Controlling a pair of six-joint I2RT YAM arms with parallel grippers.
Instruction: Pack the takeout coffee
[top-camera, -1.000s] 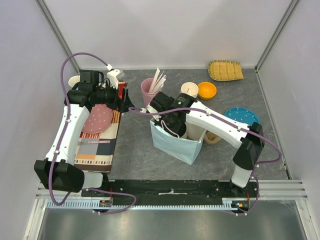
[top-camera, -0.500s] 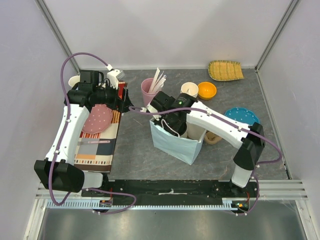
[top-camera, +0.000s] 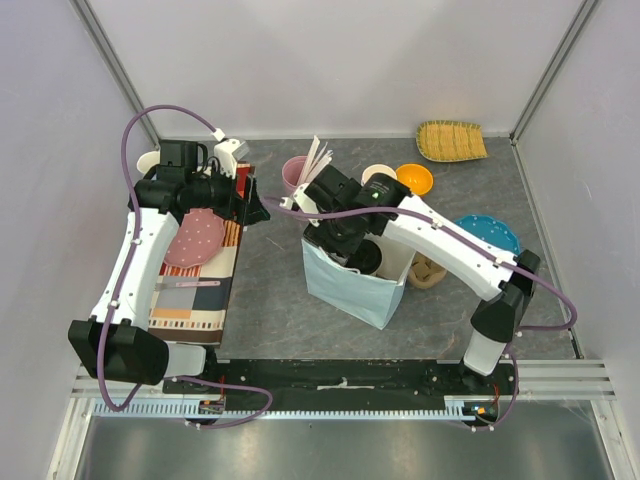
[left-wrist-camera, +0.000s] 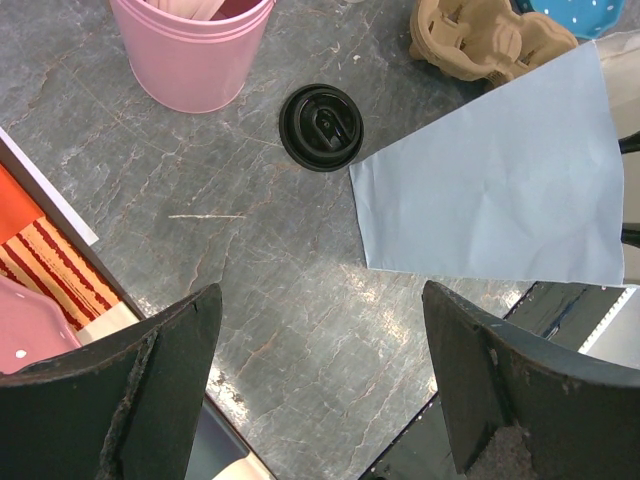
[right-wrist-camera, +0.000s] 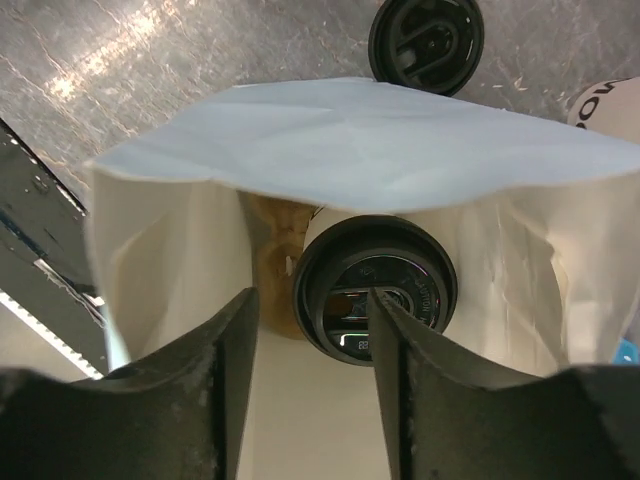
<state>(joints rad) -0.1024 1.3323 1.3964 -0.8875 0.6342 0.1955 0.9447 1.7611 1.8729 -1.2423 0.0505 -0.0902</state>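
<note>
A: Is the takeout coffee (right-wrist-camera: 375, 283) packed?

B: It seems so. It stands inside the paper bag (right-wrist-camera: 380, 140), below the parted fingers of the right gripper (right-wrist-camera: 310, 330). The left gripper (left-wrist-camera: 320, 300) gapes, empty. Only lifting the arm out seems left.

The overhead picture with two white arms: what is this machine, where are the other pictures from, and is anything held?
It is a robot: two arms bolted to a table's near edge, filmed from above. The other pictures come from cameras on each wrist, looking past the dark fingers. The left gripper hangs open over the table, near a loose black lid and a pink cup. The right gripper is open above a pale blue paper bag; the takeout coffee stands inside, not gripped. Nothing is held.
</note>
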